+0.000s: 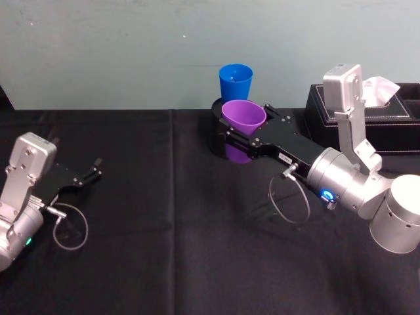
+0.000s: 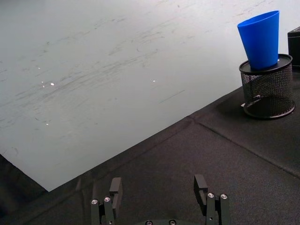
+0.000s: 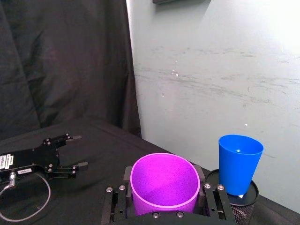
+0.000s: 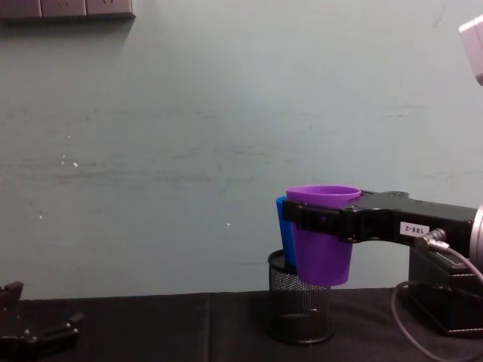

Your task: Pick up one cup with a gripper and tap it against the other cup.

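Right hand [image 3: 164, 194] clamps the purple cup [image 1: 243, 113] just under its rim, aloft beside the blue cup [image 1: 235, 80] perched on an upturned mesh holder [image 4: 300, 309]. Light, slick, thin plastic, I'd guess: squeeze gently. Left hand [image 1: 82, 176] hovers open above the surface [image 1: 197, 262].

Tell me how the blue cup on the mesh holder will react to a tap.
The blue cup looks like thin, empty plastic, so probably light and easily nudged. It stands on the flat top of the black mesh holder, so it may rock or slide. The right tool holds the purple cup in front of it; the left tool lies idle.
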Available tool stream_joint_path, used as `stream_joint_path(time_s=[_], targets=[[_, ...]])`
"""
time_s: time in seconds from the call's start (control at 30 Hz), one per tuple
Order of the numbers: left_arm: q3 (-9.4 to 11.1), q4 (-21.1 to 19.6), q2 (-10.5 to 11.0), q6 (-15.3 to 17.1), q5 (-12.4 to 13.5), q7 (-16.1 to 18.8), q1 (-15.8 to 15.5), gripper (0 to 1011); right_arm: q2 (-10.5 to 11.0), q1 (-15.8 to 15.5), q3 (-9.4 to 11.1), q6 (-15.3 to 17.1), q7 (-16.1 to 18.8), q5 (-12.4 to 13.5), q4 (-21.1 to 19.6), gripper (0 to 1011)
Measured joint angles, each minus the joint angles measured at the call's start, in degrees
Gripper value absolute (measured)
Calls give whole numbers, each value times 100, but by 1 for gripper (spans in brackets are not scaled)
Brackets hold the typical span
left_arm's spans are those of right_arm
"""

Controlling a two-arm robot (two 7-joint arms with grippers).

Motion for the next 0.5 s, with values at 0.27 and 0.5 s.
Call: stream_joint_path(time_s=[0.27,0.5], targets=[[0,0,0,0,0,0,0,1000,0,0,0,0,0,0,0,743],[0,0,0,0,0,0,0,1000,0,0,0,0,0,0,0,743]])
